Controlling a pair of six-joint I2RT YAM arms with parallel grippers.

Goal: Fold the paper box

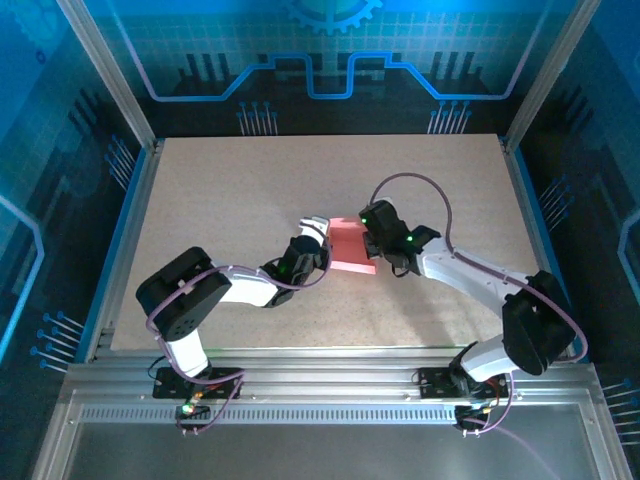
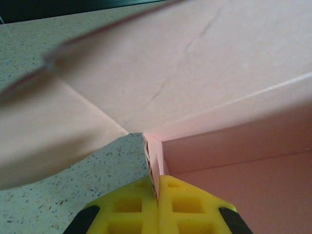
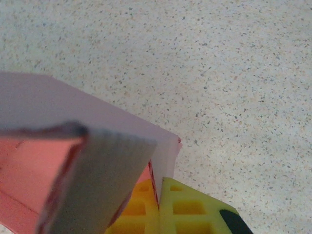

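Note:
The pink paper box (image 1: 350,248) sits partly folded at the middle of the table, between both arms. My left gripper (image 1: 318,240) is at its left edge, shut on a thin pink card wall (image 2: 155,161) pinched between the yellow fingers (image 2: 131,204). Wide pink panels (image 2: 195,68) spread above and to the right in the left wrist view. My right gripper (image 1: 370,238) is at the box's right edge, shut on a card flap (image 3: 163,156) that rises between its yellow fingers (image 3: 190,212). A blurred upright panel (image 3: 97,180) stands close to the right wrist camera.
The speckled tabletop (image 1: 250,190) spreads around the box, bounded by metal frame rails (image 1: 130,210) on the left and right. The arm bases are bolted on the slotted rail (image 1: 330,385) at the near edge.

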